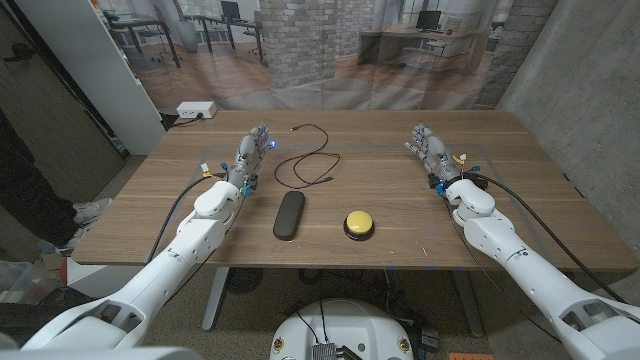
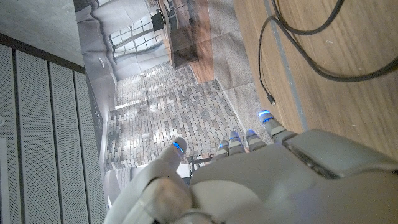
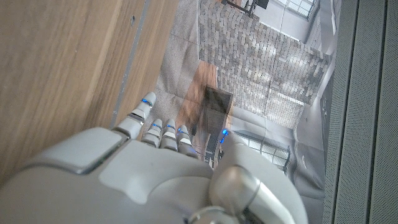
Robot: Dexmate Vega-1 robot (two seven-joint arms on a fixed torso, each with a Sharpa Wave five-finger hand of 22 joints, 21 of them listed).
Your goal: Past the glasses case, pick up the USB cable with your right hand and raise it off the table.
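A thin black USB cable [image 1: 305, 160] lies in loose loops on the wooden table [image 1: 400, 200], past a black oblong glasses case [image 1: 289, 214]. Part of the USB cable [image 2: 311, 56] also shows in the left wrist view. My right hand [image 1: 432, 153] stands at the table's right side, far from the cable, fingers apart and holding nothing. The same right hand [image 3: 155, 168] shows from behind in its wrist view. My left hand [image 1: 251, 155] stands just left of the cable, fingers extended and empty. In its own wrist view the left hand [image 2: 249, 180] is seen from behind.
A yellow round button [image 1: 359, 223] on a black base sits right of the glasses case. A white power strip [image 1: 196, 109] lies on the table at its far left corner. A person's dark trouser leg and shoe [image 1: 60, 205] show at the left edge.
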